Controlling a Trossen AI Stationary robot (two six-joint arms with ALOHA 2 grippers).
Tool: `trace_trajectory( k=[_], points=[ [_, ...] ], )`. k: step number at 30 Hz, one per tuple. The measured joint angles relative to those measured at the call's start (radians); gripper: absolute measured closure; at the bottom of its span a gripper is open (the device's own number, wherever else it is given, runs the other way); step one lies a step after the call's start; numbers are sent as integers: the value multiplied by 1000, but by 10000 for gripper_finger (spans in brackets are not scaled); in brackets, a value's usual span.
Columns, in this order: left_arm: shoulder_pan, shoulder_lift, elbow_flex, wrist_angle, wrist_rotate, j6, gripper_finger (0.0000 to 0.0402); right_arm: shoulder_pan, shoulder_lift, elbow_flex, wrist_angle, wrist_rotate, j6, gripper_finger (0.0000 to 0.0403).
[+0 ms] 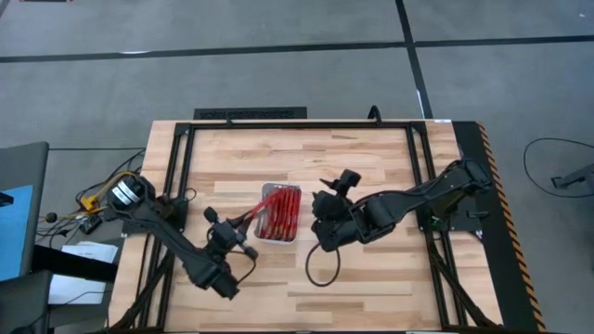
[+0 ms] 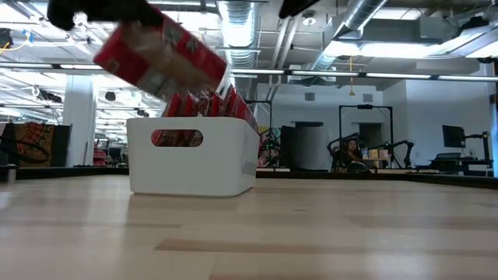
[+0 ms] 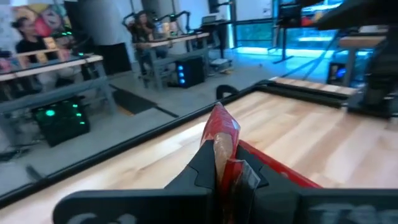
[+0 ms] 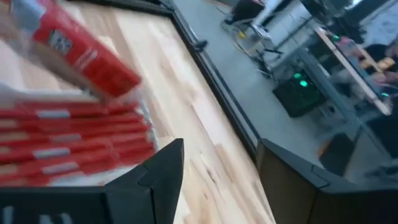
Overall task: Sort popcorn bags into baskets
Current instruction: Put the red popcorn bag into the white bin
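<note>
Left gripper clenched on one end of a flat red popcorn packet, carried tilted above the small white plastic bin, which sits mid-tabletop, slightly left of centre. Bin already crammed with red packets standing on edge. Right gripper just beside the bin's right wall, fingers spread, holding nothing. Packet looks light, crinkly, floppy, probably slick; an end grip lets it sag, so pinch firmly near a stiff seam.

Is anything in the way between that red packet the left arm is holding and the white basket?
Nothing visible. The left gripper holds the packet above the basket rim; the right gripper, open, sits on the basket's other side.
</note>
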Motion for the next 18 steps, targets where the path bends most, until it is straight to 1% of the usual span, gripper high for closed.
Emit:
trace_trajectory(
  k=[4,7,10,13,18],
  points=[
    [33,0,-3,-11,2,-4,401,6,-1,0,-58,15,58,188],
    [59,0,-6,31,35,-1,401,5,-1,0,-77,17,86,189],
    [83,0,-33,142,38,33,396,5,-1,0,-77,23,88,189],
    [111,0,-64,239,35,28,392,5,-1,0,-77,41,88,187],
    [154,0,-123,469,28,85,393,5,-1,0,-77,41,88,187]
  ],
)
